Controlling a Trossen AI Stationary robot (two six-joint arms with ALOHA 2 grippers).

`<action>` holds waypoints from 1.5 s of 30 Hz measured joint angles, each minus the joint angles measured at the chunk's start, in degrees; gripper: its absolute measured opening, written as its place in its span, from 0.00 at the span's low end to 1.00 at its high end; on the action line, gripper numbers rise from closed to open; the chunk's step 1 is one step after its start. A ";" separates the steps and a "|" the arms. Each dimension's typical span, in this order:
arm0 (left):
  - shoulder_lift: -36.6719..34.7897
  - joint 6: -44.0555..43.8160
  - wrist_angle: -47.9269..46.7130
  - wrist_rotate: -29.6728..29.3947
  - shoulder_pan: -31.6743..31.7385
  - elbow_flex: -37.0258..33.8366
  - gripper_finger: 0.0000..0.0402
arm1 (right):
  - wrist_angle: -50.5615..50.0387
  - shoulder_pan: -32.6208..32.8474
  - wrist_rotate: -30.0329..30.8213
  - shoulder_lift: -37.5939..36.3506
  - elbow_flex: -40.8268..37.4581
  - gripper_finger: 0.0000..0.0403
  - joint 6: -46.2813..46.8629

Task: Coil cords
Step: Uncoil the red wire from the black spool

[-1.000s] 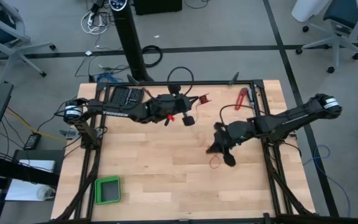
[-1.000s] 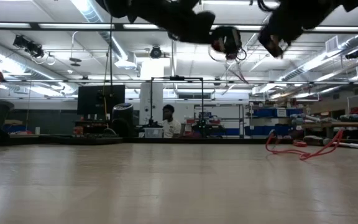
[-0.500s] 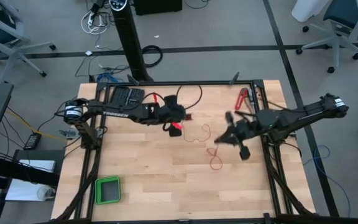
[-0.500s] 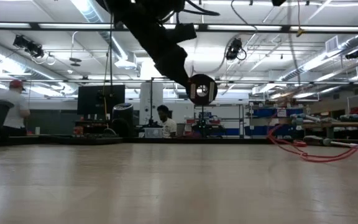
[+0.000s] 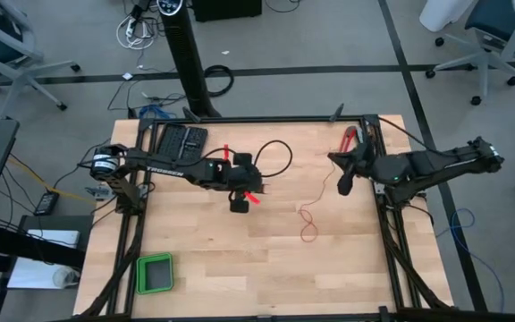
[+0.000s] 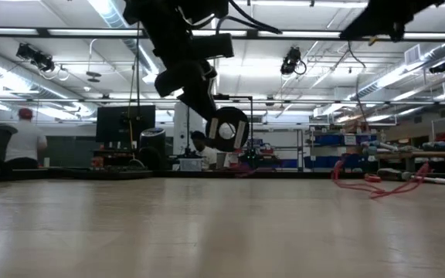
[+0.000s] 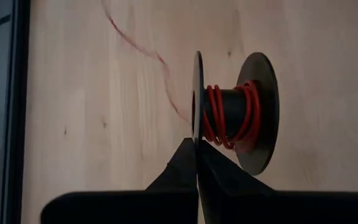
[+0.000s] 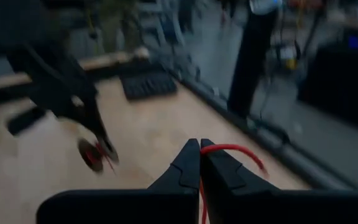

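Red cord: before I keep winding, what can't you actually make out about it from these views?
- Red cord between spool and right gripper: too thin in the high view to trace the whole run.
- Far side of the spool: hidden in the left wrist view by its own flange, where the left gripper pinches it.
- Cord end behind the right gripper's fingers: covered in the right wrist view.
- Right wrist background: motion-blurred.

floor: grey (image 5: 52, 98), dark tape lines | furniture: office chairs (image 5: 477, 40) | ceiling: bright strip lights (image 6: 122, 19) | back: shelving (image 6: 338, 147), monitor (image 6: 126, 123), person in cap (image 6: 25, 139)
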 joint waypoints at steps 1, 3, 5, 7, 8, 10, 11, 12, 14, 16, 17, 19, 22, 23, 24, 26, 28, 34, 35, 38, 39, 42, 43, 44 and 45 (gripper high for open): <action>-0.01 0.31 1.39 0.55 -0.03 0.00 0.00 | -2.50 -0.19 -0.73 0.40 0.00 0.01 2.67; -0.01 1.54 4.37 1.78 -0.11 0.00 0.00 | -6.45 -0.57 -2.55 1.69 -0.01 0.01 7.31; -0.01 2.90 9.03 3.53 -0.11 0.00 0.00 | -9.36 -0.65 -5.41 3.17 -0.01 0.01 10.82; -0.04 4.32 14.30 4.25 -0.11 0.00 0.00 | -10.06 -0.65 -8.53 5.07 0.00 0.01 12.84; -0.05 4.92 17.18 4.53 -0.11 0.00 0.00 | -10.08 -0.65 -10.44 6.06 -0.02 0.01 13.43; -0.06 6.55 23.59 4.70 -0.11 0.00 0.00 | -9.84 -0.65 -14.14 8.11 -0.02 0.01 13.92; -0.06 7.11 26.90 4.79 -0.11 0.00 0.00 | -9.45 -0.65 -15.82 9.22 -0.02 0.01 13.93; -0.06 7.29 30.36 5.04 -0.11 0.00 0.00 | -9.03 -0.65 -17.15 10.37 -0.02 0.01 13.91; -0.08 7.30 37.59 5.09 -0.11 0.00 0.00 | -7.69 -0.63 -19.14 12.69 -0.01 0.01 13.68; -0.12 7.30 44.27 5.06 0.05 0.00 0.00 | -5.15 -0.62 -20.32 15.06 -0.02 0.01 12.24; -0.12 7.30 47.33 4.94 0.24 0.00 0.00 | -3.57 -0.53 -20.92 16.13 -0.01 0.01 11.07; -0.04 7.20 52.37 3.80 0.70 0.00 0.00 | 0.66 -0.50 -22.32 18.42 0.00 0.01 8.22; 0.10 7.14 56.54 -0.52 1.46 0.00 0.00 | 8.79 -0.52 -26.93 21.56 -0.02 0.01 2.39; 0.12 7.14 57.12 -2.11 1.73 0.00 0.00 | 12.19 -0.51 -29.10 22.56 -0.01 0.01 0.01; 0.12 7.14 57.40 -3.55 2.04 0.00 0.00 | 15.45 -0.49 -31.59 23.51 -0.01 0.01 -2.28; 0.12 7.24 57.08 -5.94 2.80 0.00 0.00 | 21.36 -0.31 -36.98 24.94 -0.02 0.01 -6.47; 0.17 7.56 55.64 -8.64 3.46 0.01 0.00 | 26.65 0.01 -42.39 25.87 -0.02 0.01 -9.73; 0.20 10.46 43.80 -13.64 5.52 0.02 0.00 | 32.97 1.13 -53.92 24.31 -0.02 0.01 -12.97; 0.20 10.41 41.08 -13.97 5.75 0.02 0.00 | 33.56 1.42 -54.44 23.45 -0.02 0.01 -13.20; 0.20 10.23 32.57 -14.04 6.12 0.02 0.01 | 33.64 2.31 -54.45 19.90 -0.02 0.01 -13.82; 0.20 10.20 29.52 -14.04 6.09 0.02 0.01 | 33.57 2.59 -54.04 18.61 -0.02 0.01 -14.03; 0.23 9.65 21.74 -14.02 5.61 0.02 0.01 | 33.51 3.30 -50.97 14.13 -0.02 0.01 -14.90; 0.23 8.91 19.43 -14.01 5.36 0.02 0.01 | 33.40 3.54 -48.96 12.55 -0.02 0.01 -15.30; 0.25 8.03 17.22 -13.97 5.04 0.02 0.01 | 32.72 3.81 -46.43 11.03 -0.02 0.01 -15.51; 0.25 7.25 15.18 -13.95 4.72 0.02 0.01 | 31.62 4.11 -43.29 9.53 -0.02 0.01 -15.67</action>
